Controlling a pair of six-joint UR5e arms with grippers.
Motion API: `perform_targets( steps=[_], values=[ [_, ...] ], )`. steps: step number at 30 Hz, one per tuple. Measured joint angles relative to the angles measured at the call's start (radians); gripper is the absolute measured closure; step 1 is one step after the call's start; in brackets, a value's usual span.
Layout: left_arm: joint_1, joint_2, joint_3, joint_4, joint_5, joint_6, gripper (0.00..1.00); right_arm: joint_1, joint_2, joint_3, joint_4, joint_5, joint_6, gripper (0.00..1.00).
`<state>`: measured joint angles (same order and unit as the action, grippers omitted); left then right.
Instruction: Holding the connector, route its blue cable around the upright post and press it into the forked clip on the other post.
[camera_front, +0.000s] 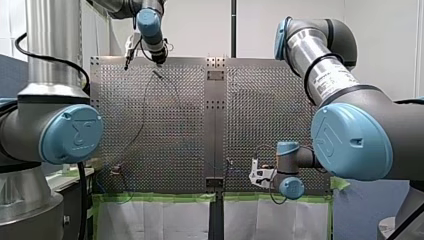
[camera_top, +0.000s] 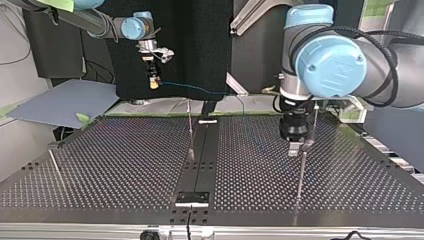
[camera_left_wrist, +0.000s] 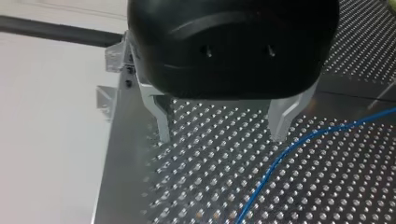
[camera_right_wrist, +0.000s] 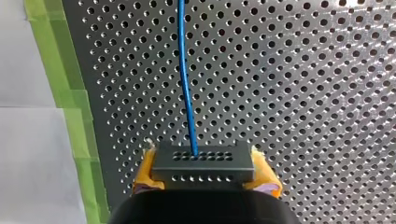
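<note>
One perforated table (camera_top: 100, 165), green tape (camera_right_wrist: 70, 93) edge; left pincer (camera_left_wrist: 222, 139) apart, right pincer (camera_right_wrist: 204, 179) tight on connector (camera_right_wrist: 203, 161).

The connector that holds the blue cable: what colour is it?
The connector is dark grey, almost black; the right wrist view shows it best.

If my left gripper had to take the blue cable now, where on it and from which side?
Probably the bare stretch of blue cable curving just beside the open left gripper, approached from above the perforated table, jaws set across the run. It's thin and round, so only a crosswise pinch would hold it; the connector end is already taken by the right gripper.
</note>
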<state>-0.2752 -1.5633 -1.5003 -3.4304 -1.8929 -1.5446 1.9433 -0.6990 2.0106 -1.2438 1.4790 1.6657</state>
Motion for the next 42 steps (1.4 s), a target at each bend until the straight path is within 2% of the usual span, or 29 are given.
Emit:
perform_targets(
  steps=[6,15,21,37,42],
  values=[
    [-0.05,-0.05,0.0,0.051,-0.05,0.012,0.0,0.0,0.0,0.0,-0.002,-0.001,0.0,1.0],
    [-0.113,-0.129,0.001,0.129,-0.126,-0.002,0.0,-0.001,0.0,0.0,0.001,-0.002,0.0,1.0],
    [-0.111,-0.179,0.001,0.185,-0.148,0.0,0.0,-0.001,0.0,0.0,0.005,-0.003,-0.002,1.0],
    [-0.077,-0.205,0.004,0.315,-0.155,0.054,0.0,-0.001,0.0,0.0,0.01,-0.003,-0.003,1.0],
    [-0.073,-0.232,0.011,0.337,-0.175,0.071,0.0,-0.001,0.0,0.0,0.01,-0.003,-0.004,1.0]
  ],
)
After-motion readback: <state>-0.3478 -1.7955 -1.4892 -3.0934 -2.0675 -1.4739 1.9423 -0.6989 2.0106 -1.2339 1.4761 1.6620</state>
